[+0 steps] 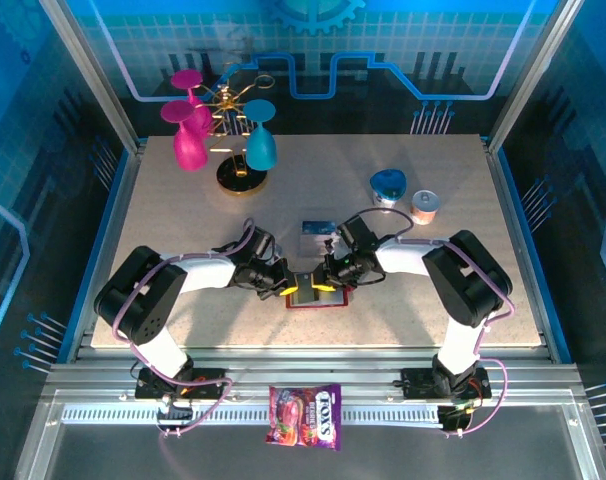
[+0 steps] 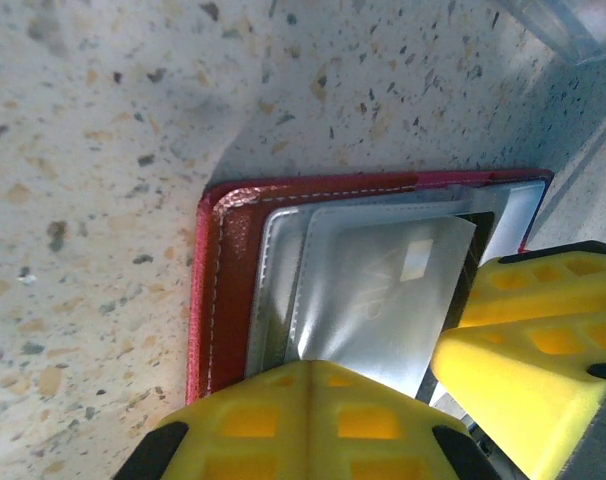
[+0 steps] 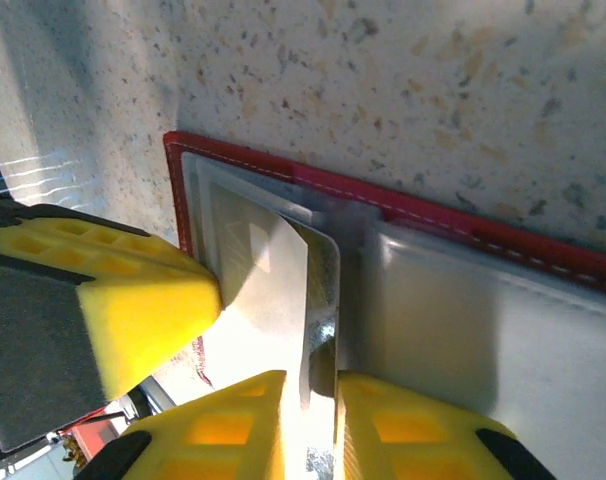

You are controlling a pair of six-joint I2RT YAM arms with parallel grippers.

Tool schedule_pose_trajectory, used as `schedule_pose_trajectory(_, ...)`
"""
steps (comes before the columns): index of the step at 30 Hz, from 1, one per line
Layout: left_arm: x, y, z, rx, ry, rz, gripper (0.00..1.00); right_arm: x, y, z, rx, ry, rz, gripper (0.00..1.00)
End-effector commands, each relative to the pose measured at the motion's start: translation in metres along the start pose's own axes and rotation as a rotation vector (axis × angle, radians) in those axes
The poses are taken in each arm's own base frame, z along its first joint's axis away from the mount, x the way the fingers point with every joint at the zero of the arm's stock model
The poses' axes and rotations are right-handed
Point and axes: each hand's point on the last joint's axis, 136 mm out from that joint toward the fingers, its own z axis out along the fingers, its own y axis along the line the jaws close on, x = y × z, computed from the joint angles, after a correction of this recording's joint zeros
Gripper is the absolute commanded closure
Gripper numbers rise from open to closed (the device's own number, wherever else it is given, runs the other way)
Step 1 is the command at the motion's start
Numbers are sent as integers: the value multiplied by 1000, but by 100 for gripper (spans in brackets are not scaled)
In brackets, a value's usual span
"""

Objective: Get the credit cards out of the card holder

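The red card holder [image 1: 318,298] lies open on the table between the two arms, its greyish pockets facing up [image 2: 233,290] [image 3: 433,215]. My left gripper [image 1: 288,283] [image 2: 311,365] is shut, its yellow fingertips pressed together on the pocket side. A pale silvery credit card [image 2: 383,290] [image 3: 273,290] sticks partly out of a pocket. My right gripper [image 1: 329,280] [image 3: 311,385] is closing its jaws on that card's edge. Another credit card [image 1: 316,228], blue and white, lies in a clear plastic holder behind the red one.
A gold stand [image 1: 238,130] with pink and teal glasses is at the back left. A blue object [image 1: 388,185] and a small cup [image 1: 424,206] sit at the back right. A colourful candy bag [image 1: 305,415] lies on the rail in front of the table.
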Motion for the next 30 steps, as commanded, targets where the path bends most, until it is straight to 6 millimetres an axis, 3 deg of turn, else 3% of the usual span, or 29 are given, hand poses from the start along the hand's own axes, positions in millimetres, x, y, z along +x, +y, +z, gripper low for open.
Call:
schedule_pose_trajectory(1, 10, 21, 6, -71, 33, -11, 98, 4, 3, -6, -41, -1, 11, 82)
schedule_pose_trajectory(16, 11, 19, 1, -69, 25, -5, 98, 8, -8, -11, -29, -11, 21, 89)
schedule_pose_trajectory(30, 13, 15, -5, -51, 13, -2, 97, 12, -28, -33, 60, -4, 5, 89)
